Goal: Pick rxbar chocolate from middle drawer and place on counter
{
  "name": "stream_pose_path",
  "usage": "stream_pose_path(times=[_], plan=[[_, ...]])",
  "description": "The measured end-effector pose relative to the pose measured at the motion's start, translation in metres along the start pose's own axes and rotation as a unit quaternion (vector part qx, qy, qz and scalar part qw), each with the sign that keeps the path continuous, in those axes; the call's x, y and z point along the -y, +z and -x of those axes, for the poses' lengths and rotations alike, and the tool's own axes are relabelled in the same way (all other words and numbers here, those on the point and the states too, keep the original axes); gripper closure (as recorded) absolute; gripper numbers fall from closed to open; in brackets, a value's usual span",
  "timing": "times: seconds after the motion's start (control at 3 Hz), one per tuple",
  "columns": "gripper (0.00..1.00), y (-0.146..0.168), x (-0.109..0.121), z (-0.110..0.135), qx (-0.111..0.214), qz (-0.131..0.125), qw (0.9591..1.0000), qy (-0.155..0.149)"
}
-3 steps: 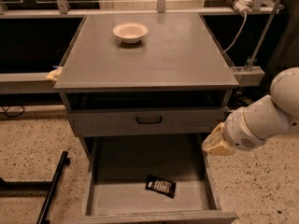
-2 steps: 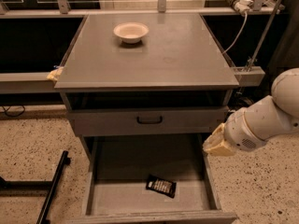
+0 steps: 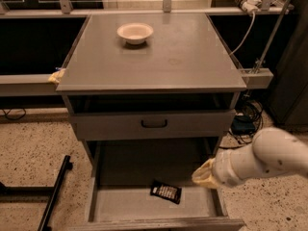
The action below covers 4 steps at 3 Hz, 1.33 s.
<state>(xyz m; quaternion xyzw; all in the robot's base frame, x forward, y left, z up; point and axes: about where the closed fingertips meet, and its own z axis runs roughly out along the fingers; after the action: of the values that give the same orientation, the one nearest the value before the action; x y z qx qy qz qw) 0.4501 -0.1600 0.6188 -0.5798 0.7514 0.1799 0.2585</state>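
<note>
the robot's arm [image 3: 264, 160] shows at the lower right of the frame as a thick, smooth white tube built of rounded segments. a thin dark seam rings it near the wrist, and a few small dark dots speckle its casing. the gripper [image 3: 204, 173], at the arm's left end, is pale yellowish cream.

- Grey counter [image 3: 192, 66], the cabinet's flat top, carries one cream bowl [image 3: 135, 33] near its back left.
- Middle drawer [image 3: 125, 203] stands pulled out; an rxbar chocolate [image 3: 166, 191] lies flat and slightly askew on its tray.
- Gripper [image 3: 204, 174] hangs over the drawer's right side, near the bar.
- Speckled floor [image 3: 33, 148] bears the cabinet.
</note>
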Motion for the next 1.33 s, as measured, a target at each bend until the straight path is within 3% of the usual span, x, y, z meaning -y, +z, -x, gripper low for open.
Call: stream_pose_path(times=[0.33,0.67,1.0,1.33], plan=[[1.0,0.077,0.01,0.0,0.069,-0.009,0.9974,-0.021],[1.0,0.137,0.012,0.007,0.131,-0.008,0.9909,-0.03],[1.0,0.156,0.002,-0.001,0.14,0.008,0.99,-0.02],[1.0,0.157,0.001,-0.009,0.12,0.002,0.9923,-0.029]])
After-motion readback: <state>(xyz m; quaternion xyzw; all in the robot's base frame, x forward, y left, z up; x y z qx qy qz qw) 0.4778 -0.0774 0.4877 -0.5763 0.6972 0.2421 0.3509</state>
